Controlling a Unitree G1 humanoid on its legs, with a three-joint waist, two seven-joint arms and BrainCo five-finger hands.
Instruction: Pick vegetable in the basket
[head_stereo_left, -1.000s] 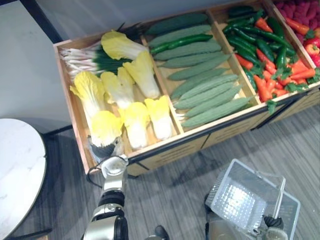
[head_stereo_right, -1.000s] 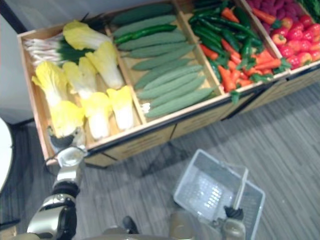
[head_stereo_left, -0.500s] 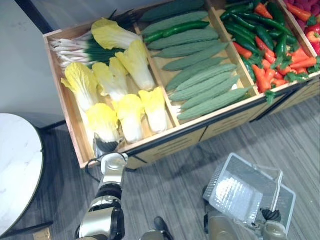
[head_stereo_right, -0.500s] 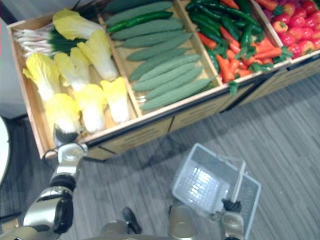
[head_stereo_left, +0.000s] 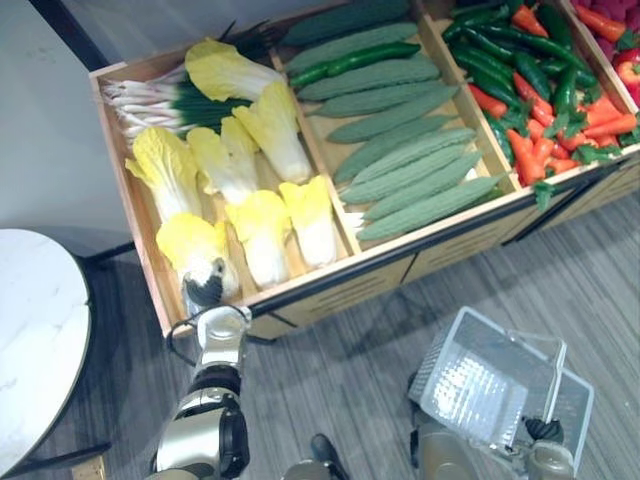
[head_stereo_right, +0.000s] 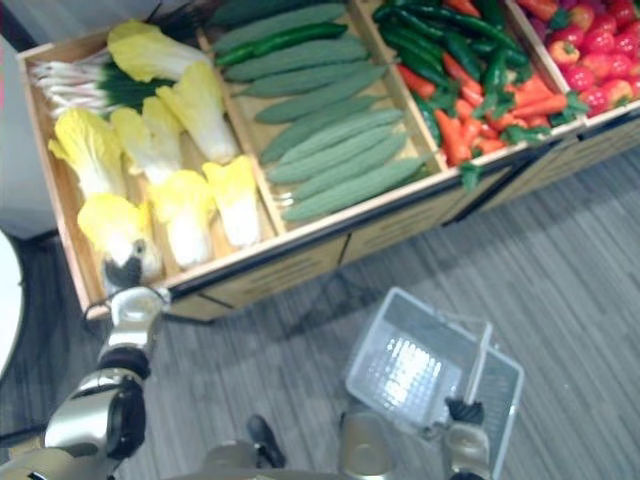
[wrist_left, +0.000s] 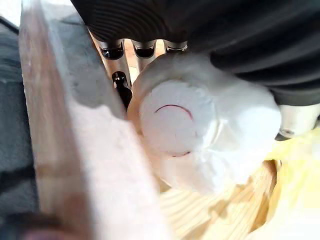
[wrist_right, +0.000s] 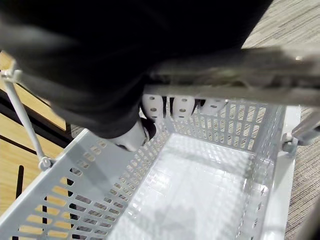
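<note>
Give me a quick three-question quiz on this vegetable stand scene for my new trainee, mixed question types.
1. True or false: the basket is empty.
2. The left robot hand is at a: A) cucumber B) cabbage C) pepper.
3. Fill in: the right robot hand holds the basket's ____.
Key: 1 true; 2 B; 3 handle.

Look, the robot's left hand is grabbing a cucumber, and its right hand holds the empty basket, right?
Nearly. The left hand is grabbing a cabbage, not a cucumber: the left wrist view shows its fingers round the cabbage's white cut end. The right hand does hold the empty basket.
</note>
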